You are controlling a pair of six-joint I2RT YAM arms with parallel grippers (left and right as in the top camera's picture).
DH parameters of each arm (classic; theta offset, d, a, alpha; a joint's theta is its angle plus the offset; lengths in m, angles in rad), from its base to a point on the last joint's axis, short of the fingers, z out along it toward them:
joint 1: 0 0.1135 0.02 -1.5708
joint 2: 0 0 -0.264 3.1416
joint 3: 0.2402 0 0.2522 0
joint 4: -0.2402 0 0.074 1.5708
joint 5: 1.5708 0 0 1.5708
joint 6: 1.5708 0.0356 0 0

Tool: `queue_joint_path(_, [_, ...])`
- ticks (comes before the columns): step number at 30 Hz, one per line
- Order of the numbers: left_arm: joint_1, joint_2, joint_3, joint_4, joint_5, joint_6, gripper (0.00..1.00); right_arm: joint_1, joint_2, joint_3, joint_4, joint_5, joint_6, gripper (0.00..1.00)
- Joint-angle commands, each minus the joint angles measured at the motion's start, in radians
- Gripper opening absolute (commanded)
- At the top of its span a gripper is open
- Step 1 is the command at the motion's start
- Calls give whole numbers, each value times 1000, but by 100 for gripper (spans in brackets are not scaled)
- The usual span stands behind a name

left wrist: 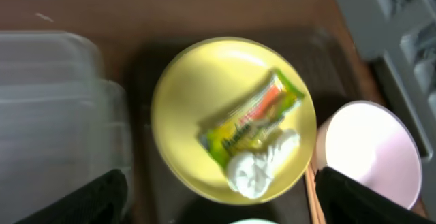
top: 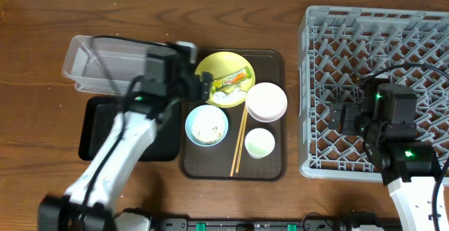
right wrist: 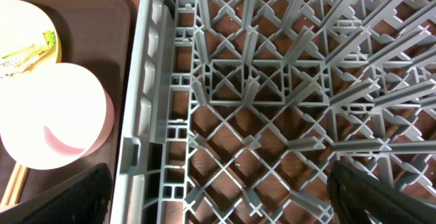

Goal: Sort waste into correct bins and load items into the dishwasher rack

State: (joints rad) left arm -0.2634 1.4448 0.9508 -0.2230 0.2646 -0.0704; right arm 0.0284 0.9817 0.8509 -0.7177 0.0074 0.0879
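The yellow plate (top: 210, 68) lies at the back of a brown serving tray and carries a yellow-green wrapper (left wrist: 253, 120) and a crumpled white tissue (left wrist: 259, 166). My left gripper (left wrist: 221, 207) hovers open well above the plate's left edge, its fingers (left wrist: 88, 200) wide on either side of the tissue. A pinkish-white bowl (top: 266, 101), a light blue bowl (top: 207, 124) with whitish scraps, a pale cup (top: 259, 143) and chopsticks (top: 238, 143) share the tray. My right gripper (right wrist: 225, 197) stands open and empty over the grey dishwasher rack (top: 379, 41), near its left wall.
A clear tub (top: 105, 62) sits at the back left, with a black tray (top: 95, 126) in front of it, partly under my left arm. The brown serving tray (top: 273, 171) lies between these bins and the rack.
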Motion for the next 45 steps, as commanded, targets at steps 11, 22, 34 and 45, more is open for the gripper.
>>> queue_joint_path(11, [-111,251,16,91,-2,17,77,8,-2,21,-1,-12,9,99])
queue_joint_path(22, [-111,335,16,99,-18,17,66,8,-2,21,0,-13,13,99])
queue_joint_path(34, [-111,333,16,99,-18,17,14,8,-2,21,-1,-13,13,99])
queue_joint_path(45, [-73,93,16,86,-83,16,10,8,-2,21,-1,-13,13,99])
